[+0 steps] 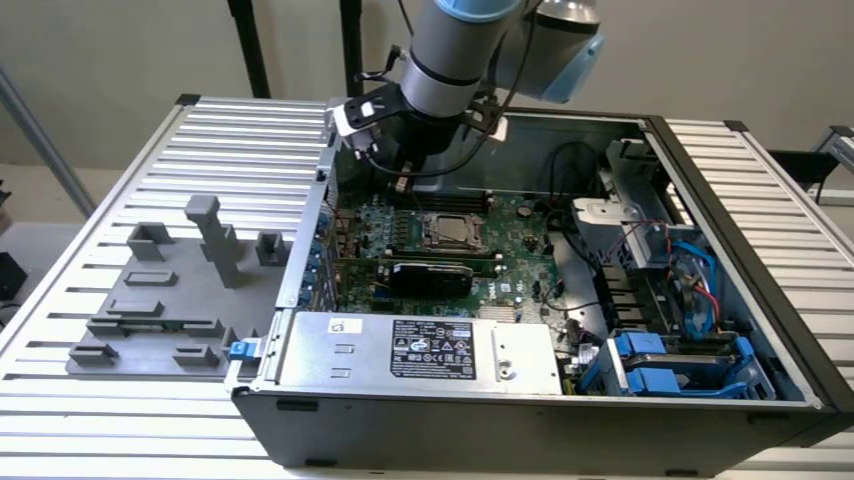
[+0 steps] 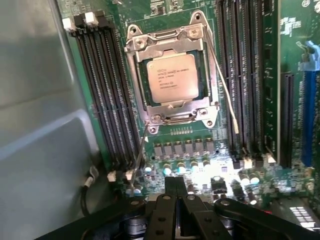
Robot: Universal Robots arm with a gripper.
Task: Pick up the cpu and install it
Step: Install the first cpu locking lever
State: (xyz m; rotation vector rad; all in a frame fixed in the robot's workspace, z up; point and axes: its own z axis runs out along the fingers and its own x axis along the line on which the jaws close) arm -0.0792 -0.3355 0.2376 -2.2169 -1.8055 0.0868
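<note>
Wrist view: cpu (image 2: 172, 78) sits flat in the motherboard (image 2: 292, 35) socket, silver top up, metal frame (image 2: 165, 42) around it. Claw (image 2: 176, 189) is clenched, fingers pressed together, nothing between them. Cpu lies ahead of the fingertips across the board, well apart, no contact. Chip is square, no real long axis; its edges sit slightly skewed to the claw. Exterior view: arm (image 1: 454, 50) angles steeply down into the open PC case (image 1: 534, 420) on the counter (image 1: 120, 440), wrist over the board's far side, cpu nearer the camera.
</note>
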